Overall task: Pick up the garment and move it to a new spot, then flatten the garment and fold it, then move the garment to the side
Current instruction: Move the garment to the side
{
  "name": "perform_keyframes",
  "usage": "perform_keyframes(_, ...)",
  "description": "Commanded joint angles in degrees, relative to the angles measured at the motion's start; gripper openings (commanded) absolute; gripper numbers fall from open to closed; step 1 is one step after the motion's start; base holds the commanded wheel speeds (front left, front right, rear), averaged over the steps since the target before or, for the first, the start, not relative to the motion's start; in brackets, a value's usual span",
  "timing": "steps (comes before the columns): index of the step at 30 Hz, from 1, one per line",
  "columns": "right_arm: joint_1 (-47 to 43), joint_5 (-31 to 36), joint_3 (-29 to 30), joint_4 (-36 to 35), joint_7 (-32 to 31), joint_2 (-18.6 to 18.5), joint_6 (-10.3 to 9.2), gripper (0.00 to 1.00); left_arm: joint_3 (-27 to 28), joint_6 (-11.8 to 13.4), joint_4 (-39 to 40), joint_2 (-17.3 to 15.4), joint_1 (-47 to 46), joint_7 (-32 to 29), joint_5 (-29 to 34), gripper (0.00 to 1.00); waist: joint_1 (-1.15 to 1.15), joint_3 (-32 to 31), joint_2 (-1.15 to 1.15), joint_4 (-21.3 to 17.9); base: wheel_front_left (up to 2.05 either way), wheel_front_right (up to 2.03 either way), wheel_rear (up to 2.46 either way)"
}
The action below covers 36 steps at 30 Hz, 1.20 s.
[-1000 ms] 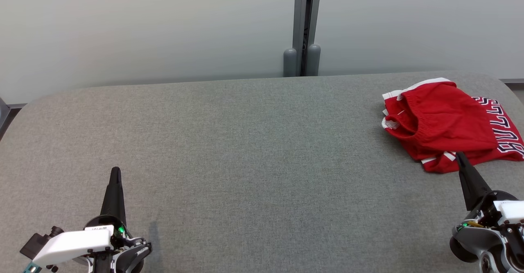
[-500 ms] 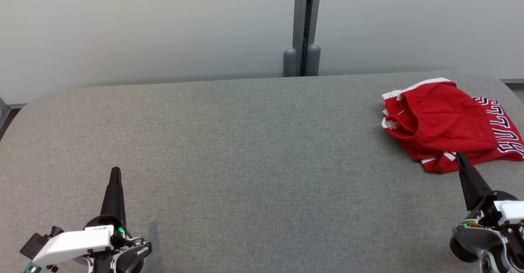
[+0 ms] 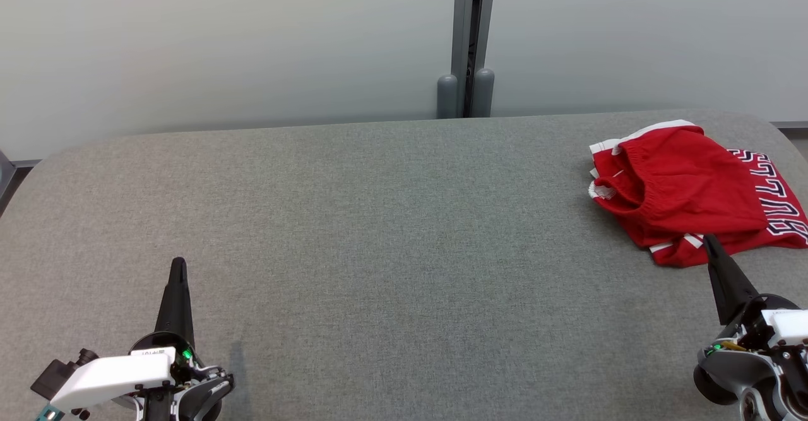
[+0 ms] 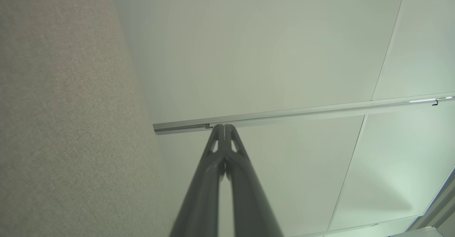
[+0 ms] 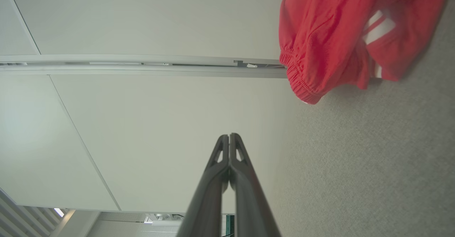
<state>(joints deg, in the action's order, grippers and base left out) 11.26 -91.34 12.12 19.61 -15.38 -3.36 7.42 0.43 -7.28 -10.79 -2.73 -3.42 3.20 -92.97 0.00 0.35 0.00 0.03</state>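
Over at the far right end of the grey fabric tabletop (image 3: 379,219) lies the red garment (image 3: 682,187), loosely folded, white stripes and lettering showing. The right fingers (image 3: 724,276) are pressed together and empty, their tip just beside its near edge. The left fingers (image 3: 175,301), likewise closed on nothing, hover well apart at the near left. Pale wall panels (image 3: 252,42) and a grey post (image 3: 467,42) stand behind.
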Motion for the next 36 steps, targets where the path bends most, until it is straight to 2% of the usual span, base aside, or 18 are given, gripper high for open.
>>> perform_keyframes(1,0.54,0.22,0.08,0.17,-0.49,-0.04,0.12,0.0,-0.03,-0.39,0.29,-0.28,0.52,-0.06,-0.22,0.0,0.0,0.0,0.0,0.0,0.0,0.0,0.0)
perform_keyframes(36,0.58,0.48,0.37,0.17,-0.58,0.13,0.12,0.0,-0.03,-0.39,0.3,-0.28,0.53,-0.05,-0.22,0.0,0.0,0.0,0.0,0.0,0.0,0.0,0.0)
